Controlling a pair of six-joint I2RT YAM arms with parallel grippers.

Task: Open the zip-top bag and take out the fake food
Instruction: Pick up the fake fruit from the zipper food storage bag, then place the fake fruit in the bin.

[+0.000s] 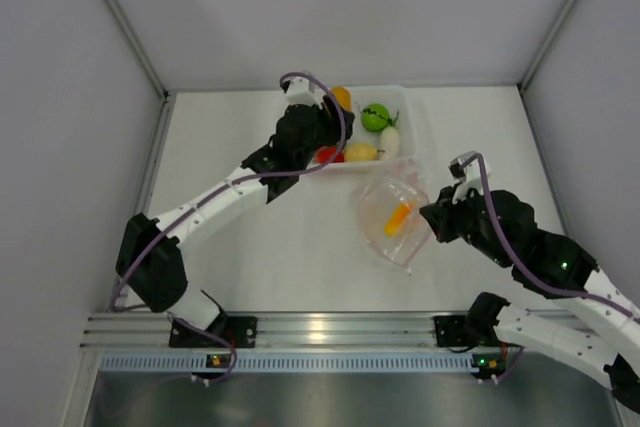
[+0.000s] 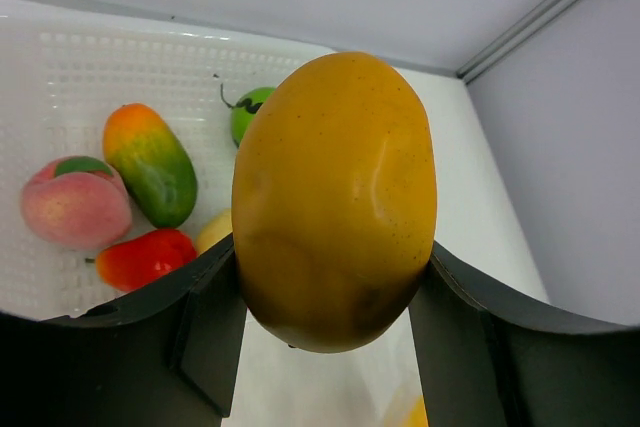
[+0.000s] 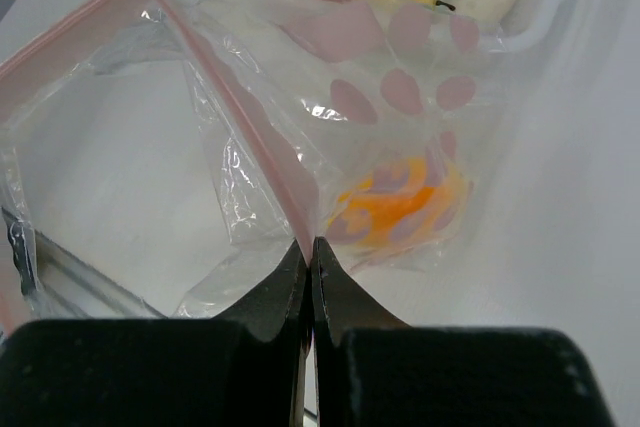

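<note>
One piece [image 3: 400, 209] sits in the bag [image 3: 100, 177], limp we judge; our right gripper [image 3: 310, 257] pinches its strip [image 3: 240, 137], left gripper [image 2: 330, 332] clasps a mango [image 2: 335, 177]

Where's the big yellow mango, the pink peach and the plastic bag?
mango [image 2: 335, 197]: left wrist view, middle of its yellow skin.
peach [image 2: 75, 207]: left wrist view, its pink side.
bag [image 3: 240, 122]: right wrist view, on its pink zip strip.

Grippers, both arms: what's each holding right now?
Left gripper: closed on a yellow-orange mango.
Right gripper: shut, pinching the zip-top bag.
</note>
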